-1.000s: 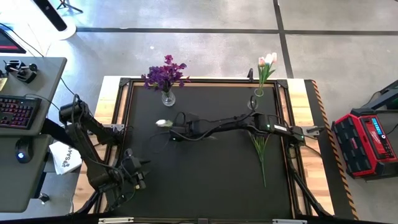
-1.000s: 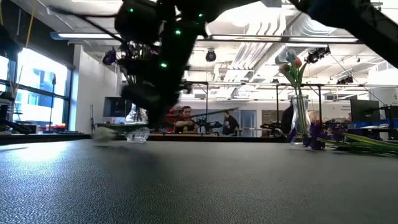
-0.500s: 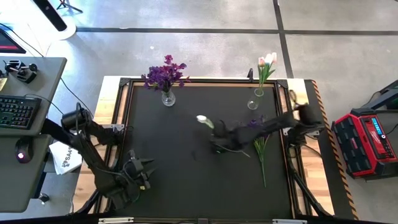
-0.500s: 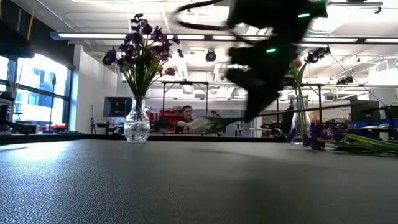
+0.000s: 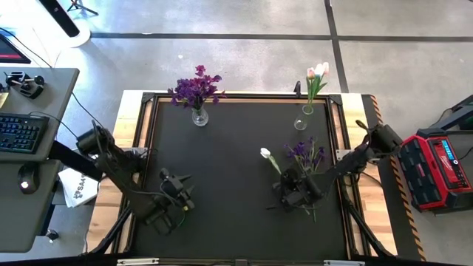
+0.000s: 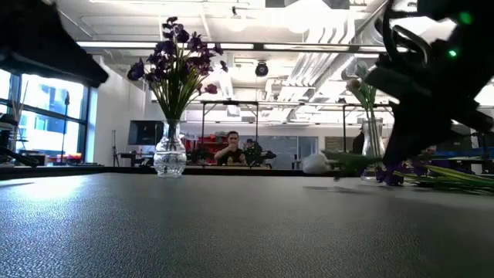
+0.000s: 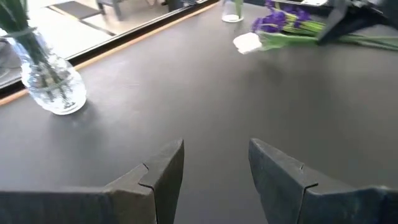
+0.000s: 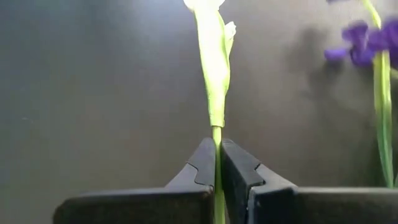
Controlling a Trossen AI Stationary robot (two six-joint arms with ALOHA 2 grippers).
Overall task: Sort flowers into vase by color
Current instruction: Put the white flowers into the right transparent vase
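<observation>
The high view looks straight down on the whole tabletop (image 5: 222, 170). The low view faces level across it, sharing the purple-flower vase (image 6: 170, 158). Each of the 2 wrist views looks closely past its own fingers (image 7: 161, 177).

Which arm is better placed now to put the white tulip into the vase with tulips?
The right gripper: shut on the white tulip, nearer the tulip vase. The left gripper is open, empty, farther.

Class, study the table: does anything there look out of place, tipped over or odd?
Both vases stand upright. One oddity: loose purple flowers lie flat on the mat, outside any vase, near the right pincer, which is shut on a white tulip. Nothing looks spilled or broken.
</observation>
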